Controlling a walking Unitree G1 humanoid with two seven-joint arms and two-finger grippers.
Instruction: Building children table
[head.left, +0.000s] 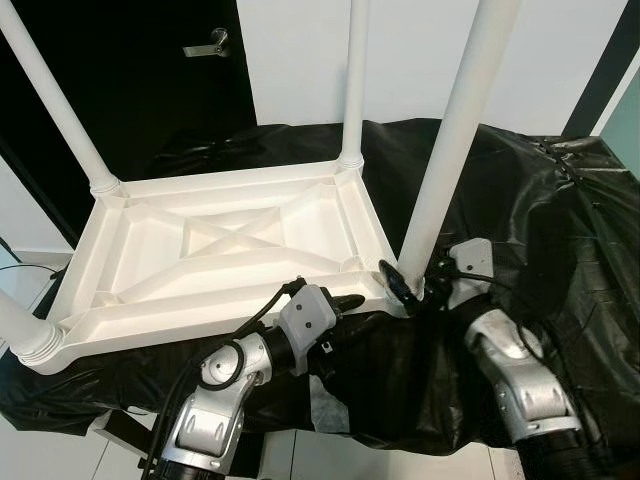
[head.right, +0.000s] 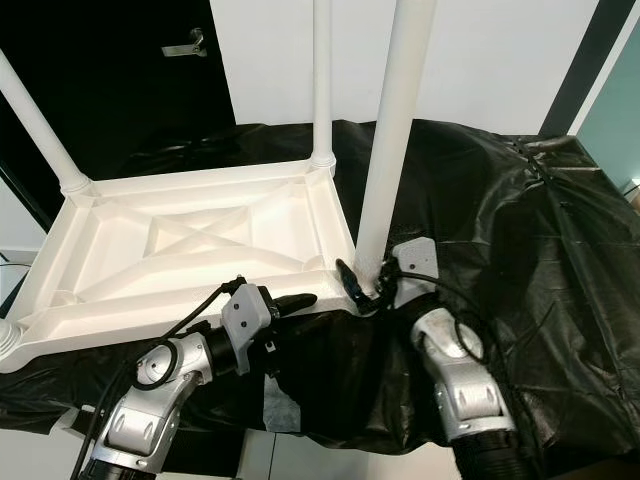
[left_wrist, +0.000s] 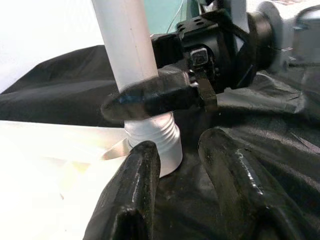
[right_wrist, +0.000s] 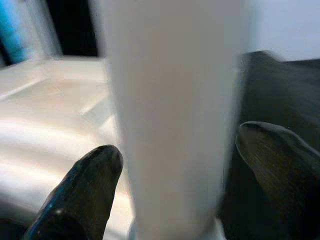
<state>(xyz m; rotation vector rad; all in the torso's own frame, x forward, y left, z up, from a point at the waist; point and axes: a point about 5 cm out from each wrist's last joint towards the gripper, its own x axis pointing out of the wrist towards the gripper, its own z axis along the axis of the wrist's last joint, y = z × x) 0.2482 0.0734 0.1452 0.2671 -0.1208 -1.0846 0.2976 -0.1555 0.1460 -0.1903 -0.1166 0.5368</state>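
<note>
While the white children's table (head.left: 220, 250) lies upside down on a black plastic sheet (head.left: 530, 200), the right gripper (head.left: 408, 288) is at the base of the near right leg (head.left: 455, 150), its black fingers (right_wrist: 85, 195) spread on either side of the leg where it meets the corner socket. The left gripper (head.left: 345, 302) sits at the table's near edge just beside that corner, its fingers (left_wrist: 135, 195) apart and holding nothing. Three other legs stand in their corners.
</note>
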